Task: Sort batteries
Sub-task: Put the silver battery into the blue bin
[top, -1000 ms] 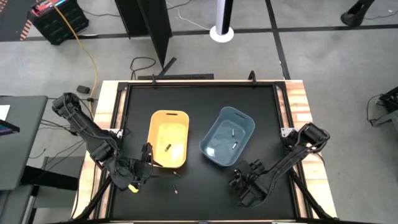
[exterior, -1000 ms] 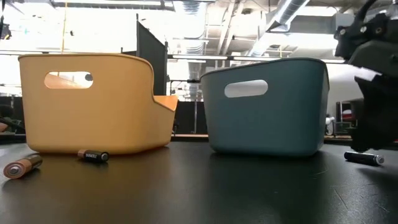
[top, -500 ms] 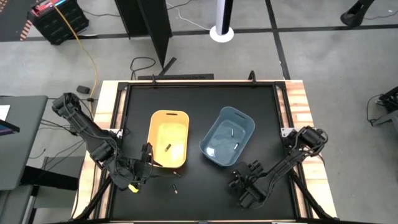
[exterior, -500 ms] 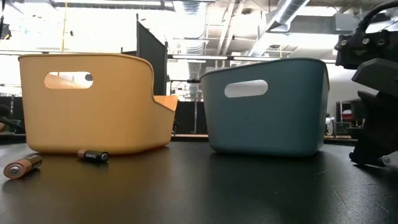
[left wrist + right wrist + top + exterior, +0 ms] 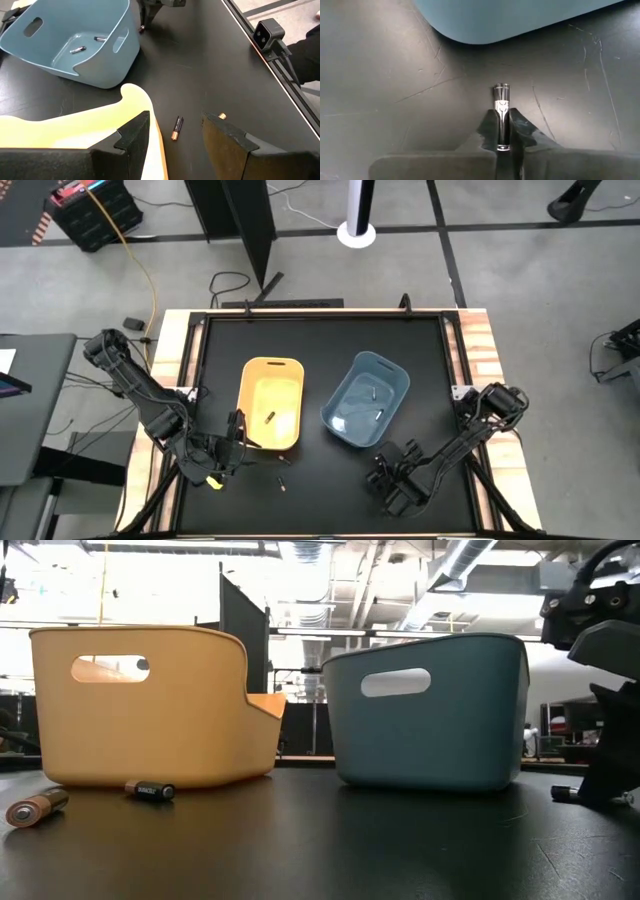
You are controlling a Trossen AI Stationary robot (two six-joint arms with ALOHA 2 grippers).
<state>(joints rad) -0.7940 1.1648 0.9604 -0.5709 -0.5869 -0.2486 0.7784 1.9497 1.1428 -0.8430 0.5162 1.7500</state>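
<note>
A dark battery with a silvery end (image 5: 502,100) lies on the black table in front of the blue bin (image 5: 365,398). My right gripper (image 5: 502,121) is shut on it; in the low view its end (image 5: 563,792) sticks out beside the gripper (image 5: 608,780). My left gripper (image 5: 175,135) stands open beside the yellow bin (image 5: 270,402), over a dark, copper-ended battery (image 5: 176,128) on the table, not touching it. Another battery (image 5: 221,116) lies close by. Two batteries (image 5: 85,44) lie in the blue bin and one (image 5: 268,417) in the yellow bin. My right gripper pinches the battery's two long sides (image 5: 502,127) between its two fingers (image 5: 489,131), which lie along the battery and come slanting down from above. The silvery end (image 5: 502,89) sticks out past the fingertips toward the blue bin. The battery looks level at table height.
The two bins stand side by side mid-table, the yellow one (image 5: 140,705) on the left, the blue one (image 5: 430,710) on the right. Two loose batteries (image 5: 38,807) (image 5: 150,790) lie before the yellow bin. A small camera (image 5: 267,32) sits on the table's edge.
My right gripper has come down onto the battery in front of the blue bin and shut on it. The battery stays at table height.
</note>
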